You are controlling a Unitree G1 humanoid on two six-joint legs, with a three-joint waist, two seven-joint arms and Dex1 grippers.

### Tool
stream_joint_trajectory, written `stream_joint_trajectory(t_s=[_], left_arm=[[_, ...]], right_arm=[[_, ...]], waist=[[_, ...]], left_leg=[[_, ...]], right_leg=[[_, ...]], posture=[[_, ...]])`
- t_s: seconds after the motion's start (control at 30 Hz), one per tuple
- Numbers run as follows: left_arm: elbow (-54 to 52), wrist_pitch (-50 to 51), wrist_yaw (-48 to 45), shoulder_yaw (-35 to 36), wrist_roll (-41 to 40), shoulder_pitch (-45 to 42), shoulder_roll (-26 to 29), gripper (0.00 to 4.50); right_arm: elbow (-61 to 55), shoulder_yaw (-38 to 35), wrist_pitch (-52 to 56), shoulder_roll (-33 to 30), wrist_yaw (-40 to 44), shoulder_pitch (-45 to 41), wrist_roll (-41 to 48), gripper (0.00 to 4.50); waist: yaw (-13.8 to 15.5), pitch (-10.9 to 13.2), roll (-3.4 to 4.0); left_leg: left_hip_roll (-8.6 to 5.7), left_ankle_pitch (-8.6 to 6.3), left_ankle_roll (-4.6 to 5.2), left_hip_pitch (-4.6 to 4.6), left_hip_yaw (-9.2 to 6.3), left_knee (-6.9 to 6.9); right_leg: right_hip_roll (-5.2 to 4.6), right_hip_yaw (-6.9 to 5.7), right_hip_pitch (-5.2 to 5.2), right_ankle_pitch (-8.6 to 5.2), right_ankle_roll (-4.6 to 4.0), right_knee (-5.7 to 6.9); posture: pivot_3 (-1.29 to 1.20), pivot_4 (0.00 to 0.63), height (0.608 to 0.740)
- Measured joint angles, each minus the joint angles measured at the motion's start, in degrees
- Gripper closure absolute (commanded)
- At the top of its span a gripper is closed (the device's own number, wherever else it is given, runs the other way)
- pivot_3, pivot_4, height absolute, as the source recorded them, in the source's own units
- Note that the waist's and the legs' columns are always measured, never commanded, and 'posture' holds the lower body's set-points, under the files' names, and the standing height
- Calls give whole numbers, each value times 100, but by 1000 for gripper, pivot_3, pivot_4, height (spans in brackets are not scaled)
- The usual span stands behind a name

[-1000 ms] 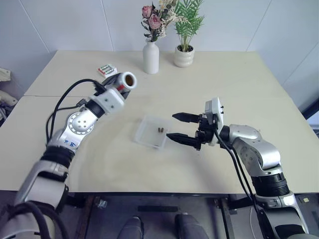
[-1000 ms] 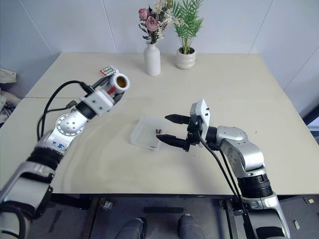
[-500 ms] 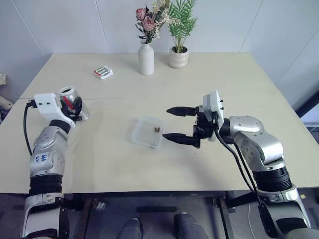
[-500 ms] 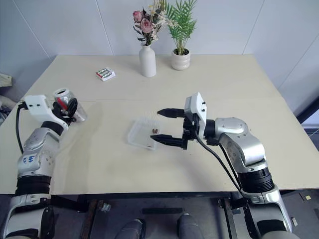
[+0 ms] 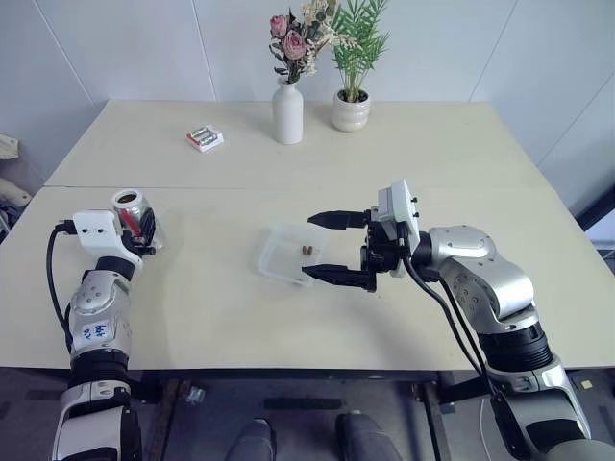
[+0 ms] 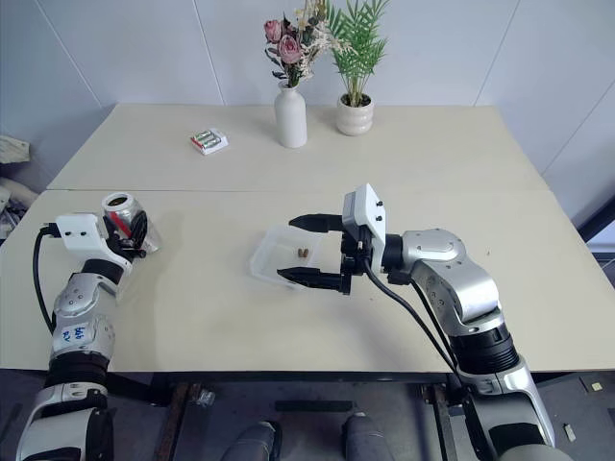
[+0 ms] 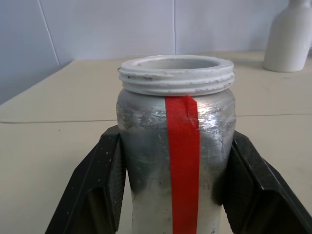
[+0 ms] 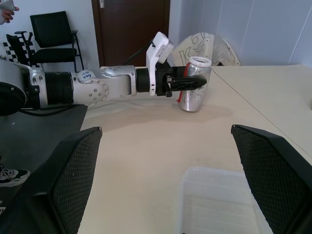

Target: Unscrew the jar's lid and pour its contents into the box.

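This looks like a plain office or test room. A bare cream desk (image 5: 413, 154) stands against white panelled walls (image 5: 125, 48), dressed with a white vase of dried roses (image 5: 288, 106) and a small potted palm (image 5: 353, 101). Beyond its left end are a dark wooden door (image 8: 129, 29), a black office chair (image 8: 51, 36) and a dark floor (image 8: 44, 141).

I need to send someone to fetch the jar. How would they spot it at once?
Start at the table's left edge, well left of the clear box. There the left gripper is shut on the jar, which stands upright. It is silvery with a red stripe and an open threaded white mouth, unlike the white vase.
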Motion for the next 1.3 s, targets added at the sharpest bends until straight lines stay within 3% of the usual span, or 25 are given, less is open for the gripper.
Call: stream_joint_trajectory(t_s=[0.2, 0.27, 0.6, 0.83, 1.07, 1.17, 1.3], left_arm=[[-11, -111, 3, 112, 13, 61, -73, 439], [-40, -111, -10, 146, 14, 124, -73, 22], [-1155, 369, -72, 335, -38, 824, -53, 22], [-2750, 1280, -211, 720, -224, 2251, 191, 22], [-4154, 1674, -1671, 868, -705, 3552, 988, 22], [-4827, 1890, -2508, 966, -1112, 3750, 1507, 22], [-5401, 1784, -3550, 457, -1139, 3780, 1922, 22]], right_arm=[[0, 0, 1, 0, 0, 2, 2, 0], [0, 0, 2, 0, 0, 2, 3, 0], [-2, -7, 6, -4, 4, 4, 9, 0], [-107, -74, 22, -202, 19, 154, 22, 0], [-339, -362, 7, -679, 247, 519, 148, 0], [-277, -546, -168, -955, 507, 686, 145, 0], [50, -673, -505, -1168, 779, 662, 109, 0]], waist=[[-16, 0, 0], [-14, 0, 0], [-13, 0, 0], [-26, 0, 0], [20, 0, -3], [8, 3, 4], [-20, 10, 19]], left_leg=[[2, 0, 0, 1, 0, -4], [2, 0, 0, 1, 0, -3], [4, 0, 0, 1, 0, -7], [14, -1, -1, 1, 2, -18], [24, 0, 0, 2, -8, -23], [22, 1, 2, 3, 7, -25], [29, 3, 6, 14, 25, -41]], right_leg=[[2, 0, -1, 0, 0, 1], [2, 0, -1, 0, 0, 0], [1, 1, -1, 0, 0, -2], [2, 1, 0, -2, -5, -14], [4, -21, 22, 4, -29, -49], [-2, -12, 25, 5, -28, -58], [13, 2, 33, 14, -41, -87]], posture=[[0, 150, 740], [0, 150, 740], [0, 150, 740], [0, 150, 740], [0, 150, 740], [0, 150, 740], [0, 150, 740]])
